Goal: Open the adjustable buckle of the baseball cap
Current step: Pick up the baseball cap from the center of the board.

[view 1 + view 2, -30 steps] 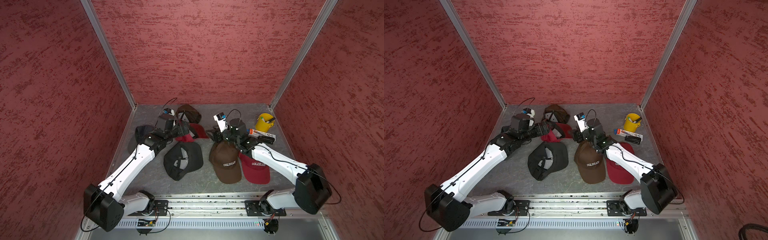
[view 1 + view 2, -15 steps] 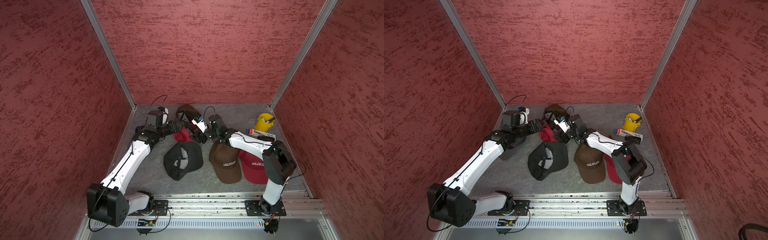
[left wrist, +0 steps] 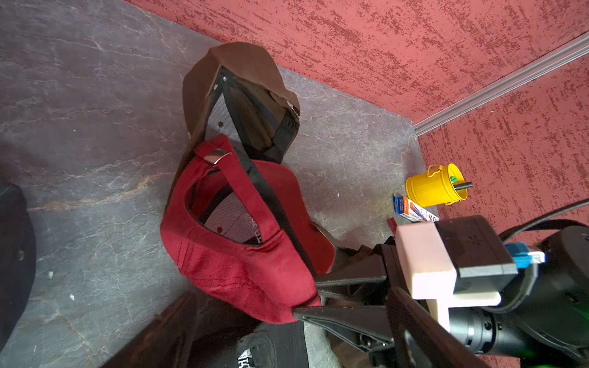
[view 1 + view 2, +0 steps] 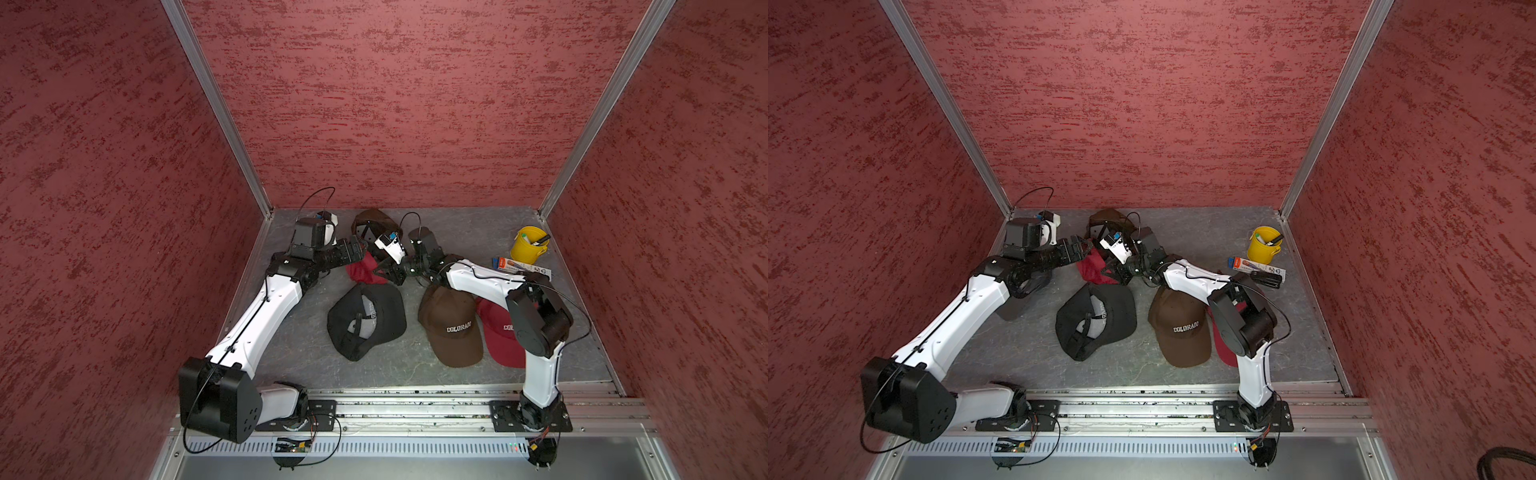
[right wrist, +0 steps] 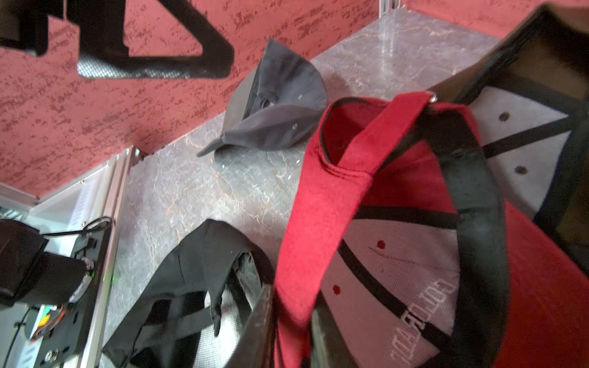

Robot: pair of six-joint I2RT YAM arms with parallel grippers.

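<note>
The soft, floppy red cap, middle of the left wrist view, is pinched at its edge by the right gripper; the wide-open left gripper should grab the strap beside the shiny buckle.

The red fabric baseball cap stands tilted on edge, grey-lined inside showing, just beside an upturned brown cap. Its silver metal buckle sits on the red strap spanning the rear opening.

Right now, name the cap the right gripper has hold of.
The upturned red cap with the metal buckle, at the back: alone among them, its rim is pinched in the right gripper.
</note>
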